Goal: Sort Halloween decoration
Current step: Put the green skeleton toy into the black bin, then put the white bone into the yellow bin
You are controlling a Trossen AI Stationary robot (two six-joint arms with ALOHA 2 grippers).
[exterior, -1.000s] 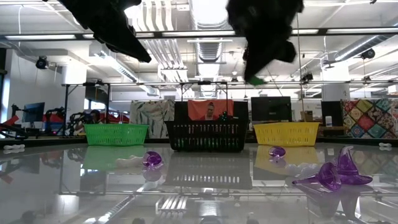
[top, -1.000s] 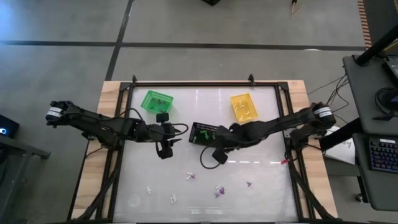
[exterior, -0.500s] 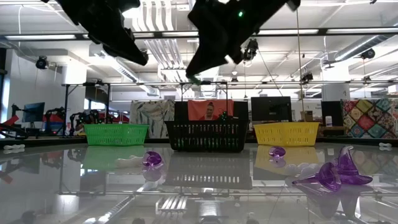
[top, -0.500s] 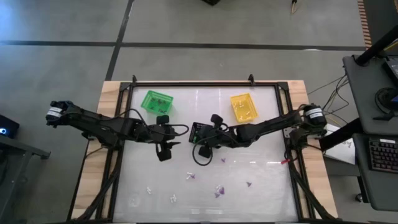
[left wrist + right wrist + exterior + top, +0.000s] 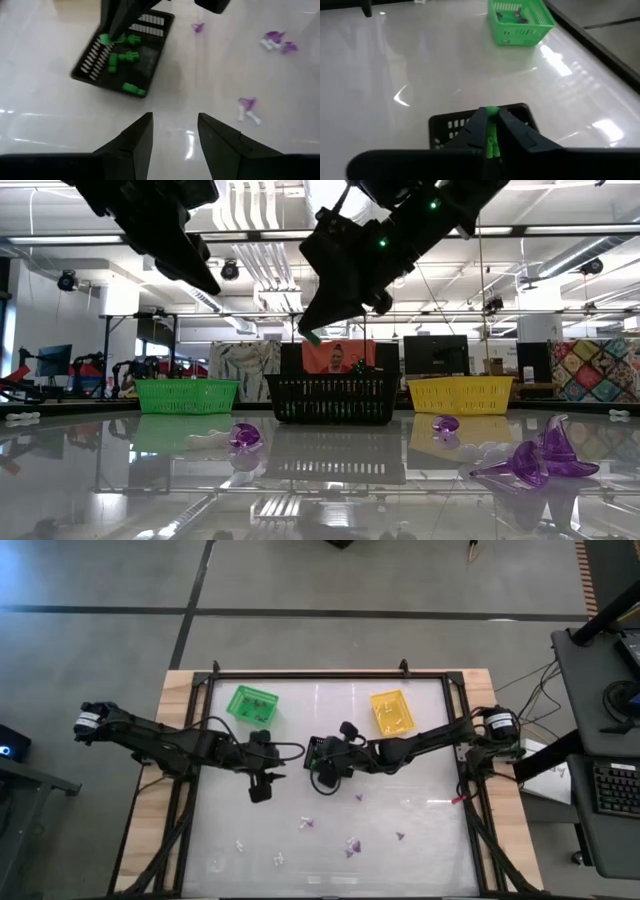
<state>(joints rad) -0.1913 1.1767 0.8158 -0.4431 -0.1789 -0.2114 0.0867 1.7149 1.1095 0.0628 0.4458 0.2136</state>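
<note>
My right gripper hovers over the black basket at mid-table, shut on a small green trinket. The same basket holds several green trinkets. My left gripper is open and hangs above bare table just left of the black basket, touching nothing. Purple and white trinkets lie loose on the near half of the table, such as a purple one and a pair. In the low view a large purple piece rests on the glossy surface. My right gripper pinches the green trinket between its two fingertips, coming down at a slant from the table's right. The trinket is lifted clear, above the black basket's left part. Which part of it the fingers hold cannot be told.
A green basket sits at the far left of the table and a yellow basket at the far right. The table has a dark raised frame. Bare surface lies between the baskets and the scattered trinkets.
My right gripper, shut on the green trinket throughout, has swung from the table's middle toward the left and far side and now hangs over the black basket. The trinkets on the table have stayed put.
</note>
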